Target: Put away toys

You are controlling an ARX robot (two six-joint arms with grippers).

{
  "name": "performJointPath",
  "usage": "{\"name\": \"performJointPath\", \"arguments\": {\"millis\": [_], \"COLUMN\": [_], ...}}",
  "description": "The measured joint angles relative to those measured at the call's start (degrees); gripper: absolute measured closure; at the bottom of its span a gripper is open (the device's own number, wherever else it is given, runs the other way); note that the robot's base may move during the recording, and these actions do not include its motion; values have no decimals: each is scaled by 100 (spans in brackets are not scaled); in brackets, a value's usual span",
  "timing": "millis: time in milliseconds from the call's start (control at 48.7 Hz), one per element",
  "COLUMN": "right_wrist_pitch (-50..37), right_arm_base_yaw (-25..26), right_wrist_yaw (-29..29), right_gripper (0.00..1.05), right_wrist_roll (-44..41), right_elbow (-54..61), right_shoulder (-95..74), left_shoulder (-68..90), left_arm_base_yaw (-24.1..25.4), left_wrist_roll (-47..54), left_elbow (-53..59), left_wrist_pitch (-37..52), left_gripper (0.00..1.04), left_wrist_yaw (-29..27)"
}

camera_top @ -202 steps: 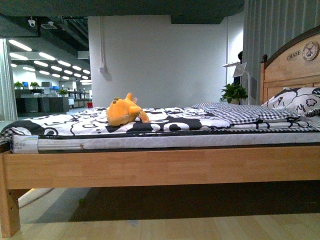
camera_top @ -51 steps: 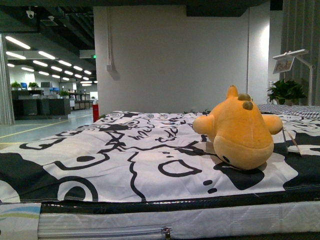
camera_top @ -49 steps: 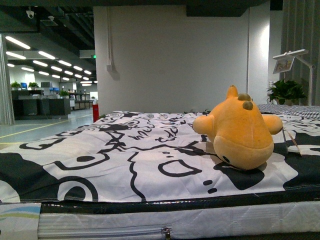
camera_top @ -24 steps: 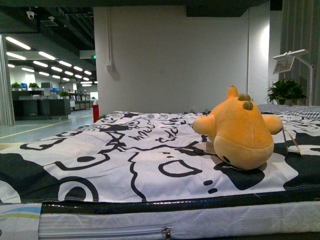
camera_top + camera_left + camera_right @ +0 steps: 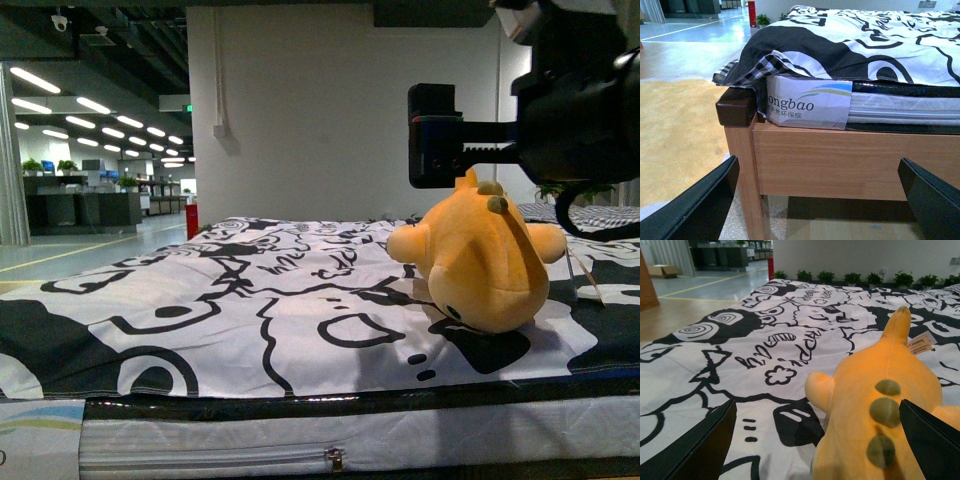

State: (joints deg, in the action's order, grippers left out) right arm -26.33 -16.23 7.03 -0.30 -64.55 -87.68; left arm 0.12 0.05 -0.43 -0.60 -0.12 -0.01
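Note:
The toy, an orange-yellow plush animal [image 5: 485, 255], lies on the black-and-white bedsheet [image 5: 260, 310] near the bed's front edge, at the right. My right gripper [image 5: 432, 138] hangs open just above it and on its near side. In the right wrist view the plush [image 5: 875, 410], with dark green spots down its back, stands at the right of the space between the two spread black fingers [image 5: 700, 450] without touching them; the right gripper [image 5: 816, 405] holds nothing. My left gripper [image 5: 817, 170] is open and empty, low in front of the wooden bed frame [image 5: 840, 160] at the bed's corner.
A mattress with a white label [image 5: 807, 105] sits on the frame, the sheet draped over its corner. A white wall [image 5: 320, 110] and a potted plant [image 5: 570, 190] stand behind the bed. Wood floor [image 5: 675, 125] lies to the side of the bed.
My right arm has come into the front view at the upper right, above the plush. The plush has not moved on the sheet.

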Motion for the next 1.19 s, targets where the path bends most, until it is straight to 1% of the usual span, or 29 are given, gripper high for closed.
{"name": "performJointPath", "arguments": {"millis": [164, 410, 616, 841, 1190], "right_wrist_pitch": [11, -4, -4, -83, -87], "right_arm_base_yaw": [122, 356, 483, 496, 315], "right_wrist_yaw": [516, 693, 717, 706, 629], "right_gripper": [6, 6, 6, 6, 6], "right_wrist_roll": [-284, -553, -551, -481, -249], "right_elbow": [-654, -737, -737, -660, -575], "right_shoulder": [-662, -1226, -1392, -1508, -1650], "left_shoulder": [0, 0, 0, 0, 0], "left_arm_base_yaw": [0, 0, 0, 0, 0], "left_wrist_roll": [0, 0, 0, 0, 0], "left_elbow": [0, 0, 0, 0, 0], "left_wrist_pitch": [0, 0, 0, 0, 0], "left_gripper": [6, 6, 6, 6, 6], "left_wrist_yaw": [0, -2, 0, 0, -2]}}
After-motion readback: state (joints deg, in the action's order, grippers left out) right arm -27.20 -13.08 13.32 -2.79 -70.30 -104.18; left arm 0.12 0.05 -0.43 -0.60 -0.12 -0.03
